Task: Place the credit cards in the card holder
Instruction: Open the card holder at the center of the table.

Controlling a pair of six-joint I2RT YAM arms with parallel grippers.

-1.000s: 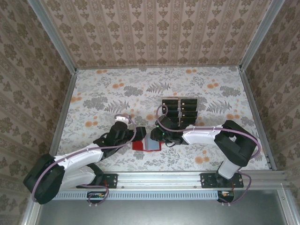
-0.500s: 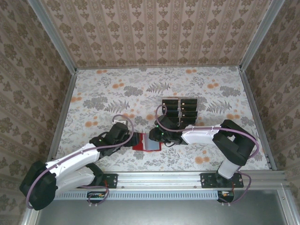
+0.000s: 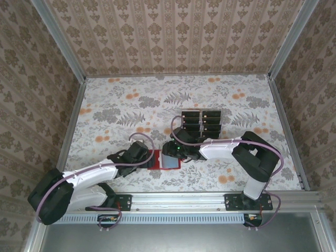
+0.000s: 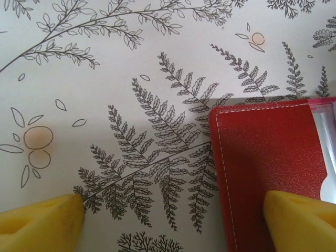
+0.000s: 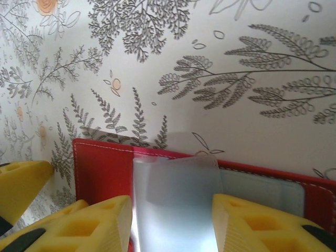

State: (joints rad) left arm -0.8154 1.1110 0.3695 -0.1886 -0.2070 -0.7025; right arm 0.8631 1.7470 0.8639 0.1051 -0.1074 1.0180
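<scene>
The red card holder (image 3: 157, 163) lies opened flat at the lower centre of the frame, greyish inner pocket facing up, while the black credit cards (image 3: 202, 117) sit in two columns above it, just right of centre.

— Where is the red wallet (image 3: 158, 164)?
— On the flowered counter (image 3: 105, 105), near its 6 o'clock edge. It lies open and flat with a greyish panel facing up.
— And the arms?
— The left pincer (image 3: 146, 156) is at the wallet's 9 o'clock edge. Whether it touches is hard to tell from above. The right pincer (image 3: 172, 151) is over the 12 o'clock edge.
— The black cards (image 3: 201, 119)?
— Laid in two columns, at 1 o'clock from the wallet, near it but apart.
</scene>
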